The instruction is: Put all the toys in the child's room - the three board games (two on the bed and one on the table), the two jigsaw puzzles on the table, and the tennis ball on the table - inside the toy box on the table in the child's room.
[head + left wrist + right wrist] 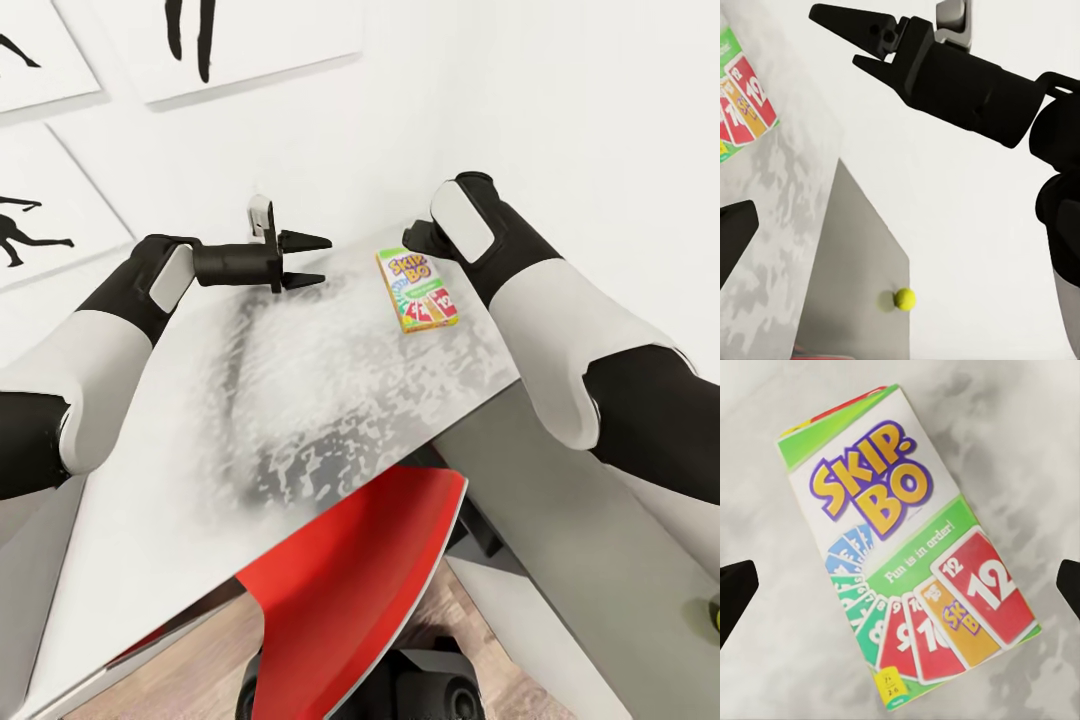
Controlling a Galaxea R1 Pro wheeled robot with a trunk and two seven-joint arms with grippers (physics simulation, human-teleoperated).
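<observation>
Right gripper (900, 589) jaws spread wide, hovering over the Skip-Bo board game (907, 547), box centred between the fingertips (735, 596), lying flat on the table (300, 400). Left gripper (305, 261) jaws apart, empty, well left of the box. Tennis ball (904, 298) lies on grey surface beyond.

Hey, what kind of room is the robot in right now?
Probably a bedroom or study: a white table against a wall, a Skip-Bo game box on it, a red chair tucked under, and silhouette prints.
</observation>
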